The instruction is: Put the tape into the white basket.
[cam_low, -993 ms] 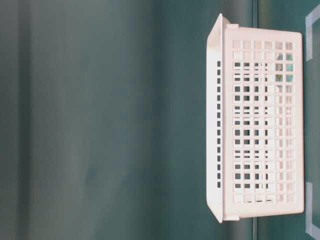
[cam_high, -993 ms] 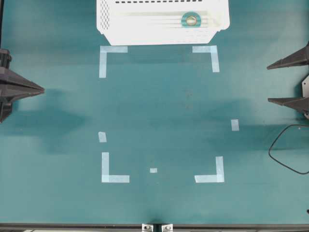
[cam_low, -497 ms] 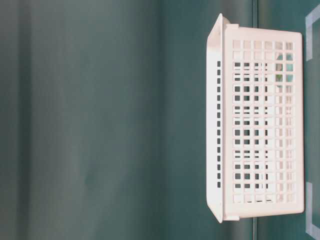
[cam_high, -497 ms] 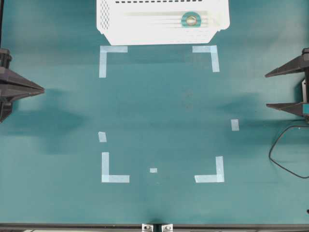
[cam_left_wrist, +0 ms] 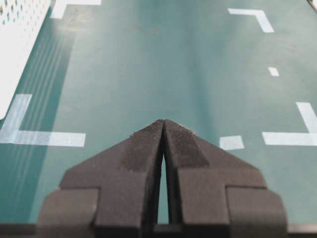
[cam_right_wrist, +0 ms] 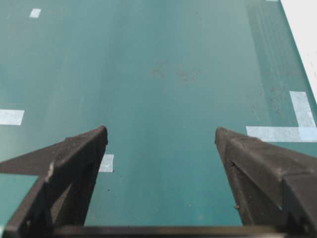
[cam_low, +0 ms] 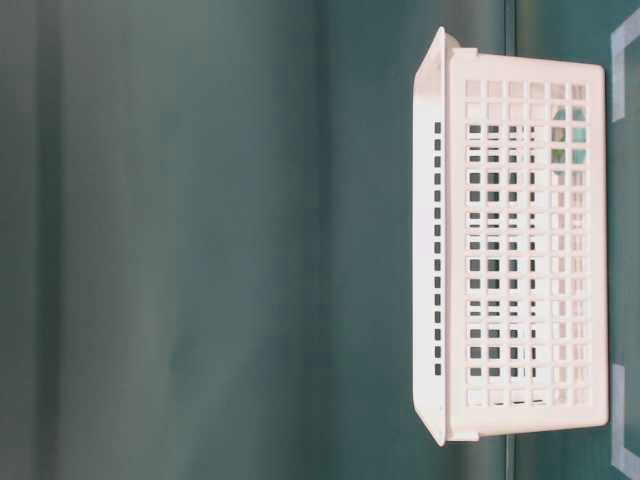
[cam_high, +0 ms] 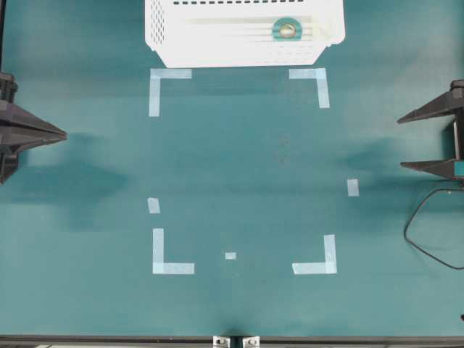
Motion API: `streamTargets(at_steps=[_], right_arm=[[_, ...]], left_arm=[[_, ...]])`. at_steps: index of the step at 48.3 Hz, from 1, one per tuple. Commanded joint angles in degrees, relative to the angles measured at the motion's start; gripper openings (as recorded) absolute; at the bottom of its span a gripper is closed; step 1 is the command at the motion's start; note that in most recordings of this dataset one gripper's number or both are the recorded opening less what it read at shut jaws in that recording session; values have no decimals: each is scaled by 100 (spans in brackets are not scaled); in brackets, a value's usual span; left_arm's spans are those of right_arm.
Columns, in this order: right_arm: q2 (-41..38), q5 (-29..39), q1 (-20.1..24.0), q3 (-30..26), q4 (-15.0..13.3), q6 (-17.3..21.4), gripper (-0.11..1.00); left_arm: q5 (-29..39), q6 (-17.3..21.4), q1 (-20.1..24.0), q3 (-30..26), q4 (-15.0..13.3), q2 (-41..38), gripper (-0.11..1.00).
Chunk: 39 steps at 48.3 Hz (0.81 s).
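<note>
At the far left edge of the overhead view my left gripper (cam_high: 64, 134) hangs over the green table (cam_high: 239, 167) with its two black fingers pressed together to a single point; my left wrist camera confirms it, the pads (cam_left_wrist: 143, 148) meeting tip to tip with nothing between them. Just ahead of it lie the pale-blue corner marks (cam_high: 161, 81) that frame a rectangle on the table, with a few short loose strips (cam_high: 154, 205) near the lower corners. At the top middle, beyond the upper pair of marks, stands the white basket (cam_high: 181, 43), its perforated wall showing at the left end and its ribbed floor lit bright. The tape (cam_high: 288, 30) lies flat on that floor toward the right end of the basket, ring up, its hollow centre facing the camera. In the table-level view the basket's slotted side (cam_low: 525, 260) fills the right half; I cannot make out the roll through the slots with any certainty. At the right edge of the overhead view my right gripper (cam_high: 400, 143) is spread wide, its two fingers well apart and holding nothing; my right wrist camera shows bare table between the fingertips (cam_right_wrist: 96, 136). A black cable (cam_high: 424, 246) loops on the table just below that gripper.
</note>
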<state>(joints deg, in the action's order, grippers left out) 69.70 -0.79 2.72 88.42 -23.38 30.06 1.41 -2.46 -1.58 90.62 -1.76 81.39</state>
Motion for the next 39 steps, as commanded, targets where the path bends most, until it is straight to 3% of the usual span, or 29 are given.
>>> streamTargets(at_steps=[1, 39], right_arm=[[-62, -88, 9, -44, 0, 18, 94], [0, -185, 0, 70, -9, 158, 94]], left_arm=[[-53, 0, -18, -79, 18, -53, -11], [-53, 9, -18, -79, 9, -53, -11]])
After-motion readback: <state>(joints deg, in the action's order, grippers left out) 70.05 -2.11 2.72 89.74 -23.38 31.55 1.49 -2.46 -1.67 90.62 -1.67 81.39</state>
